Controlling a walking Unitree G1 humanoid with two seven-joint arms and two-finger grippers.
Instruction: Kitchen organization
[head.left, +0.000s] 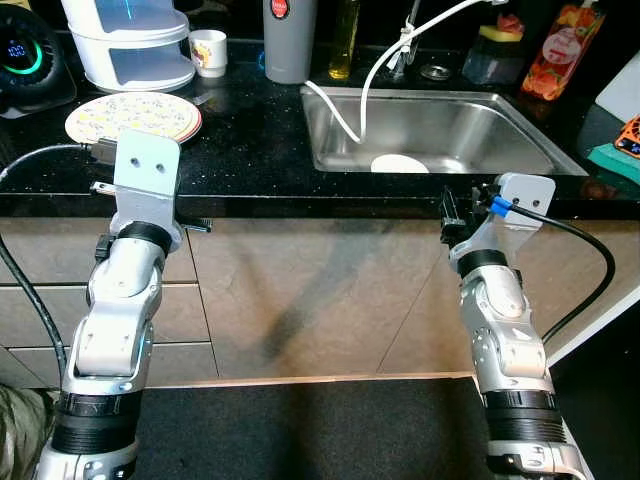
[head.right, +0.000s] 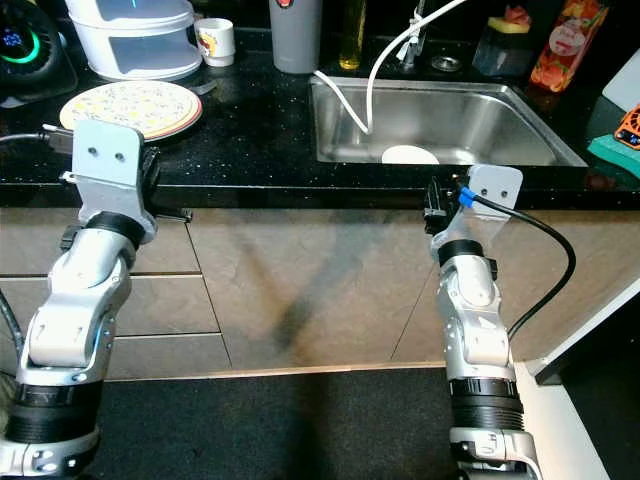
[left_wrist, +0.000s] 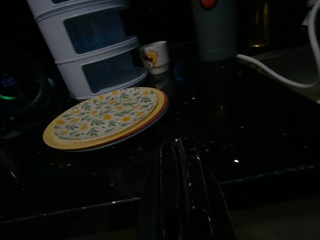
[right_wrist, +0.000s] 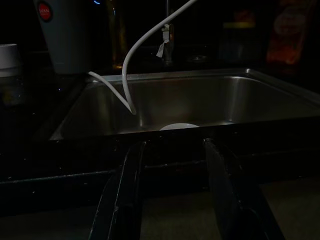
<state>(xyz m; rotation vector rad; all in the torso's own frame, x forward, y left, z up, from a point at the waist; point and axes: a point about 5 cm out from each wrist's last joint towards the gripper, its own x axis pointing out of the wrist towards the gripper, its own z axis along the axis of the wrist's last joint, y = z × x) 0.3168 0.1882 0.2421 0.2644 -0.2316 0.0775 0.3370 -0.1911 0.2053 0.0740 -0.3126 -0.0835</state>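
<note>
A stack of flowered plates (head.left: 133, 117) lies on the black countertop (head.left: 250, 150) at the left, also seen as the plates (left_wrist: 107, 116) in the left wrist view. My left gripper (left_wrist: 176, 147) is shut with nothing in it, held at the counter's front edge just short of the plates. A steel sink (head.left: 500, 120) holds a white plate (head.left: 400, 164) on its bottom, and a white hose (head.left: 365, 90) hangs into it. My right gripper (right_wrist: 172, 147) is open and empty at the counter edge in front of the sink; its wrist (head.left: 500, 200) is below the rim.
Behind the plates stand a white stacked container (head.left: 130, 40), a small cup (head.left: 208, 52) and a grey tumbler (head.left: 290, 40). A black appliance with a green ring (head.left: 25, 55) is far left. Bottles (head.left: 565, 50) and a sponge holder (head.left: 495, 50) line the back right. Cabinet fronts (head.left: 320, 290) are below.
</note>
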